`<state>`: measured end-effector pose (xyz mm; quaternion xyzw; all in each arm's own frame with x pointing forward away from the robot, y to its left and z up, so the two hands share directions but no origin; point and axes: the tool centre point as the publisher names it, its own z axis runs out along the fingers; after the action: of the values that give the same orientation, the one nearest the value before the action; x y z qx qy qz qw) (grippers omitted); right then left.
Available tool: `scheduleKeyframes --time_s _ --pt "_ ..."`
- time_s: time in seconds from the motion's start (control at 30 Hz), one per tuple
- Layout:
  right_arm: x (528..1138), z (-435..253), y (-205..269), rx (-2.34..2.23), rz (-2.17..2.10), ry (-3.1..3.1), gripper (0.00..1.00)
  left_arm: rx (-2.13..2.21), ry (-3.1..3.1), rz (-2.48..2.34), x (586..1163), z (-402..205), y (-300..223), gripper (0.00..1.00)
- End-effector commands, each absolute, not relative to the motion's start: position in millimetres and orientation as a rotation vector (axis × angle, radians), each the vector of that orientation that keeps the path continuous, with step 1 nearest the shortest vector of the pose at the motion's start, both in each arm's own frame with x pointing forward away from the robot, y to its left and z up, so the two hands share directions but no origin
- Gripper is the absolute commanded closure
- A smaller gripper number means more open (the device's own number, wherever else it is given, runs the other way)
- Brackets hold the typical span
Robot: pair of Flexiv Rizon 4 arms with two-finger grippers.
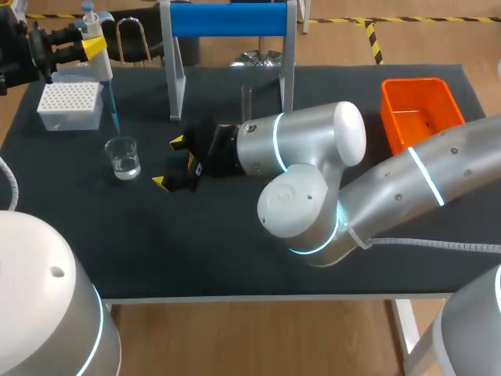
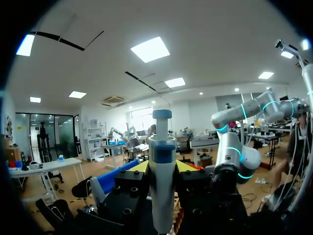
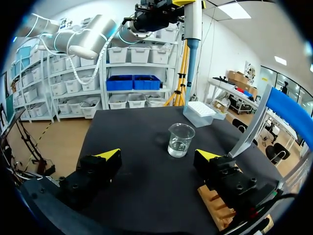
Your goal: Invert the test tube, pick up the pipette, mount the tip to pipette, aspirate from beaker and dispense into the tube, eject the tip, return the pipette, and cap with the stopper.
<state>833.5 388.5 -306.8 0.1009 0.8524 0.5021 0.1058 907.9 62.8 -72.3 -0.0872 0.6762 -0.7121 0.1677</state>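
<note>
My left gripper is at the table's far left, shut on the white and blue pipette. The pipette hangs upright, its thin lower end just above the glass beaker, which holds clear liquid. In the left wrist view the pipette stands between both yellow tips of the left gripper. My right gripper lies low over the mat to the right of the beaker, open and holding nothing. In its own view the right gripper faces the beaker, with the pipette above it. A clear test tube stands upright under the blue rack.
A white tip box sits behind the beaker at the far left. A blue-topped rack on grey legs stands at the back middle, and an orange bin at the back right. My right arm's elbow bulks over the mat's middle.
</note>
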Motion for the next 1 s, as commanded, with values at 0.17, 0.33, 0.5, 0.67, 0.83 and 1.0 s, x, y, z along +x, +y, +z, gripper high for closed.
scheduleKeyframes --time_s 0.17,0.33,0.5,0.67,0.83,1.0 --pt "833.1 -307.5 389.4 0.299 1.478 2.510 0.00 -0.243 1.922 -2.028 907.6 -72.7 63.4 1.00" --pt "833.1 -307.5 389.4 0.299 1.478 2.510 0.00 -0.243 1.922 -2.028 907.6 -72.7 63.4 1.00" --pt "833.1 -307.5 389.4 0.299 1.478 2.510 0.00 -0.243 1.922 -2.028 907.6 -72.7 63.4 1.00" --pt "833.1 -307.5 389.4 0.299 1.478 2.510 0.00 -0.243 1.922 -2.028 907.6 -72.7 63.4 1.00" --pt "833.1 -307.5 389.4 0.299 1.478 2.510 0.00 -0.243 1.922 -2.028 907.6 -72.7 63.4 1.00" --pt "833.1 -307.5 389.4 0.299 1.478 2.510 0.00 -0.233 1.926 -2.025 910.8 -77.5 64.9 1.00"
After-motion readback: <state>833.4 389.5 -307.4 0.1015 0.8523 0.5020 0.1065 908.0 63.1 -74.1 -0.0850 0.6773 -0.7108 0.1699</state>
